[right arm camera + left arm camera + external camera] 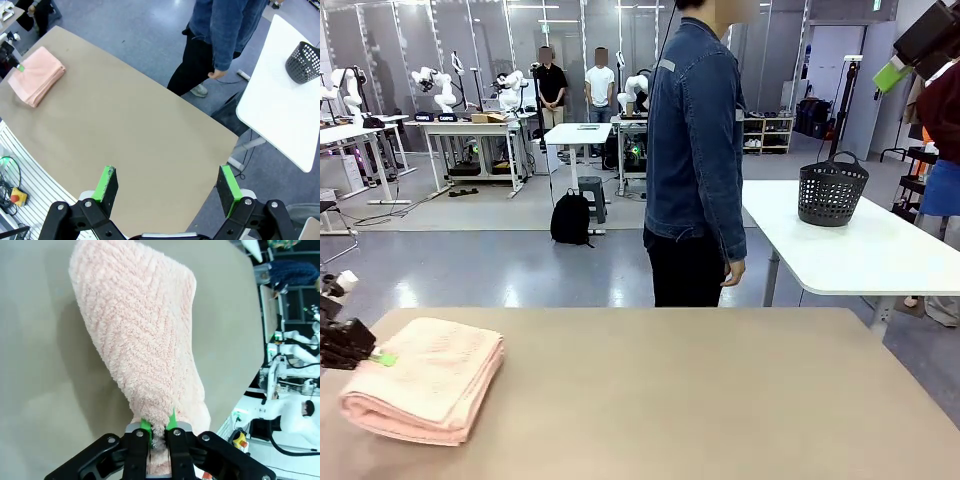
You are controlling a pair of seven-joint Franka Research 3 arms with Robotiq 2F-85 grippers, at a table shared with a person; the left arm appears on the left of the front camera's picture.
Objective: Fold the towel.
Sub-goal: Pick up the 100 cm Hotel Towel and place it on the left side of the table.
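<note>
The towel (425, 390) lies folded at the tabletop's (720, 400) left end. My left claw (158, 429) is pinched on its near edge, and the bundle's long axis runs straight away from it. My right claw (167, 185) hangs agape, well apart.

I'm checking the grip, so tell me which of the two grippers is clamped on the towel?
The left gripper: its green pads are pinched shut on the edge of the folded pink towel. The right gripper hangs wide open high above the tan table, holding nothing.
</note>
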